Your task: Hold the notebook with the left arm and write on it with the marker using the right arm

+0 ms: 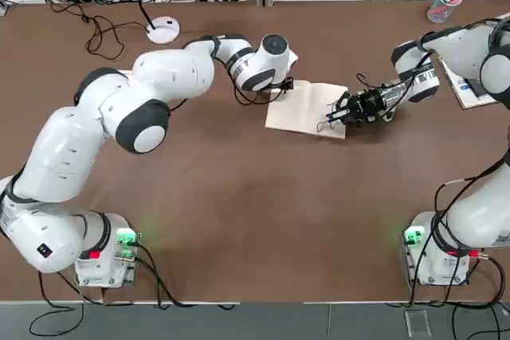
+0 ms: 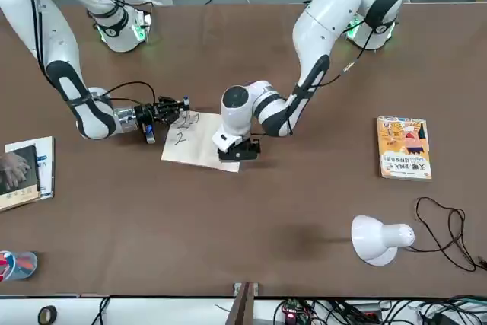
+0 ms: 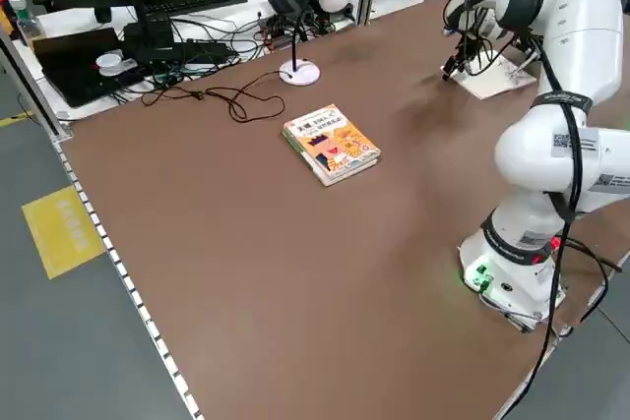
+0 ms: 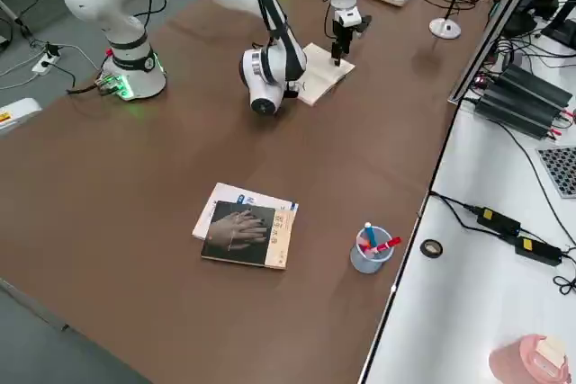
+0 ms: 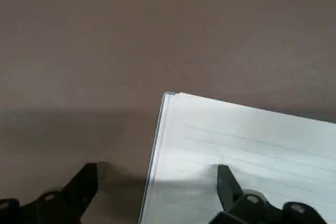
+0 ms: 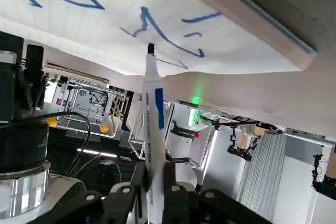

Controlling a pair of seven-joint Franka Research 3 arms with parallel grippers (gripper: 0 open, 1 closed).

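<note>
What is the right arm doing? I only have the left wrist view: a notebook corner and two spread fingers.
Observer: The right gripper is shut on the marker, whose tip points at the notebook page.
Operator: Anything written on it?
Observer: Yes, several blue strokes show on the page in the right wrist view.
Operator: Where does the left gripper sit overall?
Observer: The left gripper points down at the notebook's side opposite the marker.

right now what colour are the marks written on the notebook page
Blue strokes on the lined cream-white notebook page, clearest in the right wrist view, just beyond the marker tip.
</note>
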